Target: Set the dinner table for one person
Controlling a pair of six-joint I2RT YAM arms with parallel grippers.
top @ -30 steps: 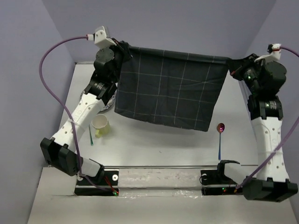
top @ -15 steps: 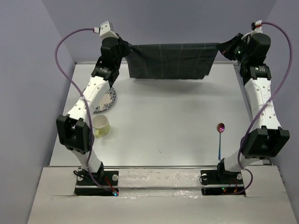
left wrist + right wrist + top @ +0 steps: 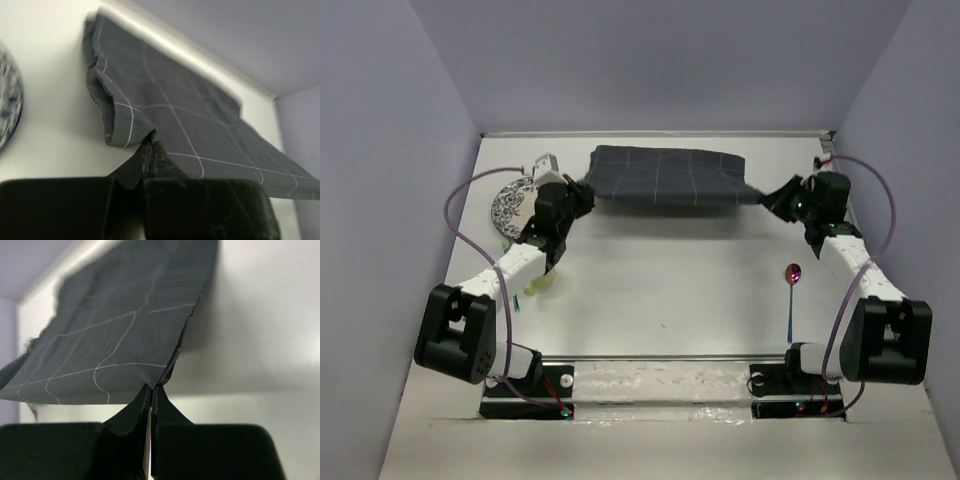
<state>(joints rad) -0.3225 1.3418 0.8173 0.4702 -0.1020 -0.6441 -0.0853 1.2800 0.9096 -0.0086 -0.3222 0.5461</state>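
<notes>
The dark grey checked cloth (image 3: 665, 178) is held stretched above the far part of the white dinner table (image 3: 660, 270). My left gripper (image 3: 582, 192) is shut on the cloth's near left corner (image 3: 145, 130). My right gripper (image 3: 767, 198) is shut on its near right corner (image 3: 155, 375). A blue-patterned plate (image 3: 510, 208) lies at the far left, partly behind the left arm; its edge shows in the left wrist view (image 3: 7, 107). A pale yellow cup (image 3: 538, 282) is partly hidden under the left arm. A spoon (image 3: 791, 295) with a shiny bowl and blue handle lies at the right.
The grey walls (image 3: 650, 60) close in the table at the back and sides. A metal rail (image 3: 660, 357) with both arm bases runs along the near edge.
Both grippers have come down and forward from high at the back, bringing the hanging cloth down towards the far part of the table. The left arm now covers most of the cup.
</notes>
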